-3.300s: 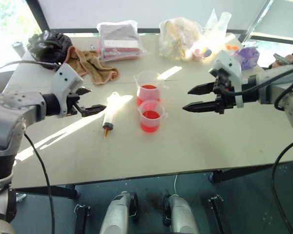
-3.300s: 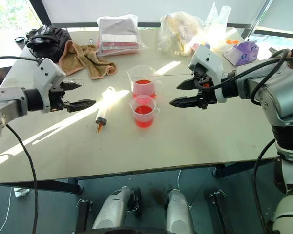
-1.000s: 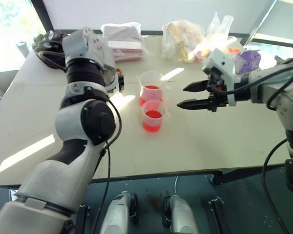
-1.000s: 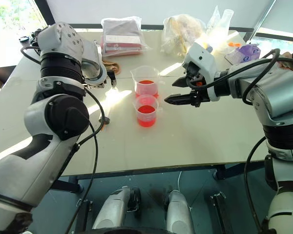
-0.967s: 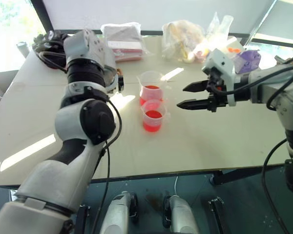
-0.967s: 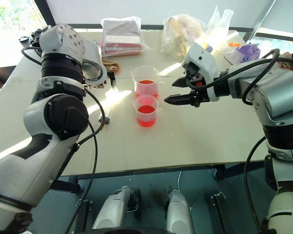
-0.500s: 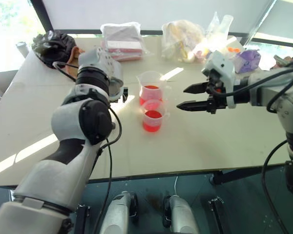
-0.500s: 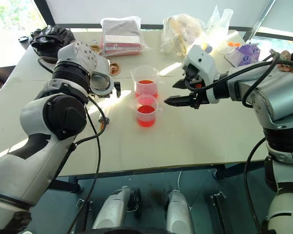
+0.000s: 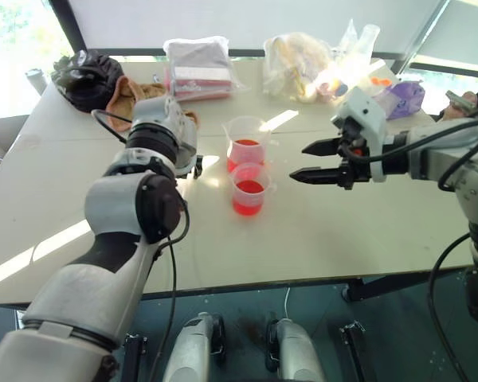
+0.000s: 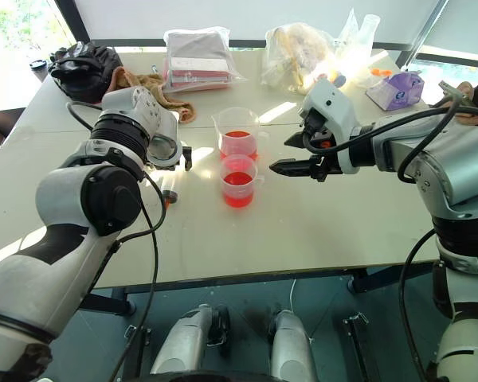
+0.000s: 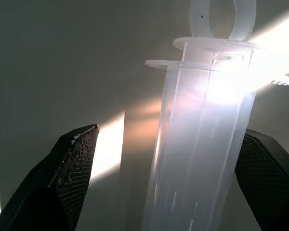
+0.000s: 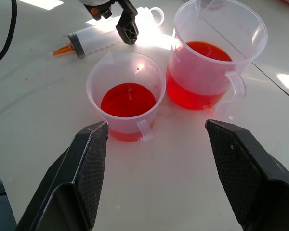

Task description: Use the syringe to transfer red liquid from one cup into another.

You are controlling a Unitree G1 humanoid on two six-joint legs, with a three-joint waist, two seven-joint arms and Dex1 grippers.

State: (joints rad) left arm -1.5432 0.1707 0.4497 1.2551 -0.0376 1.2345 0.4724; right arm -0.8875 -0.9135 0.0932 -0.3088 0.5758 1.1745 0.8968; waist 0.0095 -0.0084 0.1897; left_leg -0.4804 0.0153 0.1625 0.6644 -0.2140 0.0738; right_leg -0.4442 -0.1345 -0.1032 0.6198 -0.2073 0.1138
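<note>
The syringe [image 12: 94, 36] lies flat on the table left of the cups, its orange tip [image 12: 60, 49] toward the table's near side. My left gripper [image 11: 172, 130] points down over it, open, its fingers [image 11: 72, 163] on either side of the clear barrel [image 11: 202, 144], with a gap on one side. Two clear cups hold red liquid: a small one [image 9: 248, 191] in front and a larger one [image 9: 244, 143] just behind. My right gripper [image 9: 297, 163] hovers open just right of the cups, holding nothing.
Along the table's far side sit a black bag [image 9: 88, 72], a brown cloth [image 9: 127, 91], a wrapped package [image 9: 195, 64], plastic bags [image 9: 299, 60] and a purple box [image 9: 405, 94]. A person's hand [image 9: 462, 99] shows at the right edge.
My left hand has sunk onto the syringe, and its fingers now straddle the barrel. The right gripper has stayed in place, open.
</note>
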